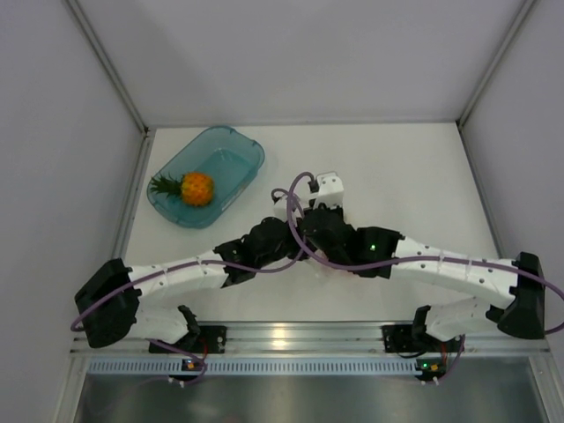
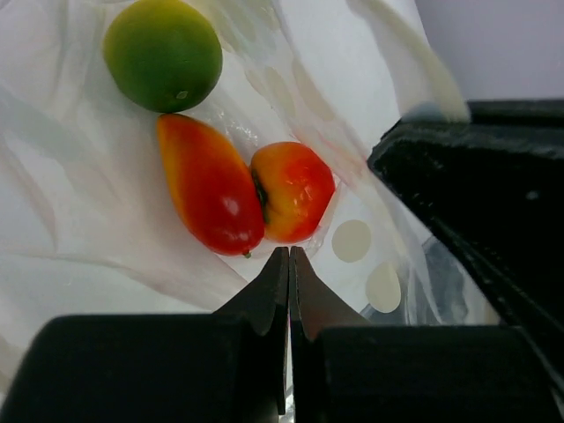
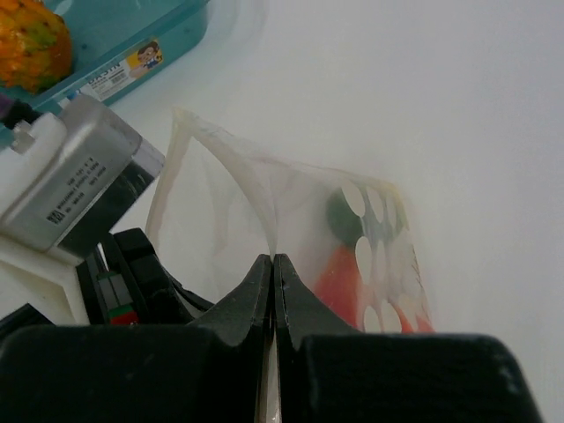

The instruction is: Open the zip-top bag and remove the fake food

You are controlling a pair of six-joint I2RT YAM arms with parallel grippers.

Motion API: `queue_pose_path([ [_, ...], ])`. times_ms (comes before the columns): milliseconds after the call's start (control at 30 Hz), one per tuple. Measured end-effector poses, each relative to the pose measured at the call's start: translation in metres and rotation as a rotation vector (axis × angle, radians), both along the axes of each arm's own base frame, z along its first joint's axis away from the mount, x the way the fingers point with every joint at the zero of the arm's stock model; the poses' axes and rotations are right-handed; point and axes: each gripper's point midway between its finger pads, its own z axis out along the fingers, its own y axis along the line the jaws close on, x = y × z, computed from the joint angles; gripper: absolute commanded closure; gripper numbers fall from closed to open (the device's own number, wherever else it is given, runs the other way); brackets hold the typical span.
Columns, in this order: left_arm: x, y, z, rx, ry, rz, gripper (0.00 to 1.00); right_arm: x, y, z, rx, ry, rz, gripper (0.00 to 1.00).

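The zip-top bag (image 3: 264, 189) is clear and crinkly, and its two walls stand apart at the mouth. My right gripper (image 3: 274, 258) is shut on one wall's edge. My left gripper (image 2: 289, 251) is shut and empty. Inside the bag lie the fake food pieces: a green round fruit (image 2: 163, 53), a long red-orange fruit (image 2: 208, 185) and a rounded red-orange fruit (image 2: 295, 189). An orange pineapple (image 1: 196, 188) with green leaves lies in the teal tray (image 1: 238, 145). In the top view both grippers (image 1: 300, 231) meet mid-table and hide the bag.
The teal tray stands at the back left, near the left wall, and shows in the right wrist view (image 3: 132, 44). The left wrist's camera housing (image 3: 79, 176) sits close beside the bag. White walls enclose the table on three sides.
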Motion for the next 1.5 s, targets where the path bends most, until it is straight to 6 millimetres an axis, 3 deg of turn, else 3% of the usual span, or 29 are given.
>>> queue_pose_path([
  [333, -0.02, -0.027, -0.024, -0.019, -0.149, -0.27, 1.0, -0.001, -0.011, 0.028, 0.115, -0.047, 0.056, 1.0],
  [633, -0.037, -0.042, -0.03, -0.022, -0.25, -0.464, 1.0, 0.0, -0.035, 0.035, 0.145, -0.053, 0.083, 1.0],
  [833, -0.051, -0.046, -0.032, -0.034, -0.29, -0.58, 1.0, 0.005, -0.04, 0.036, 0.126, -0.048, 0.121, 1.0],
  [1167, -0.058, -0.048, -0.042, -0.021, -0.308, -0.648, 1.0, 0.017, -0.034, 0.018, 0.072, 0.004, 0.177, 1.0],
  [1500, -0.05, -0.049, -0.068, 0.034, -0.266, -0.625, 1.0, 0.01, -0.031, 0.026, 0.091, -0.036, 0.252, 1.0],
])
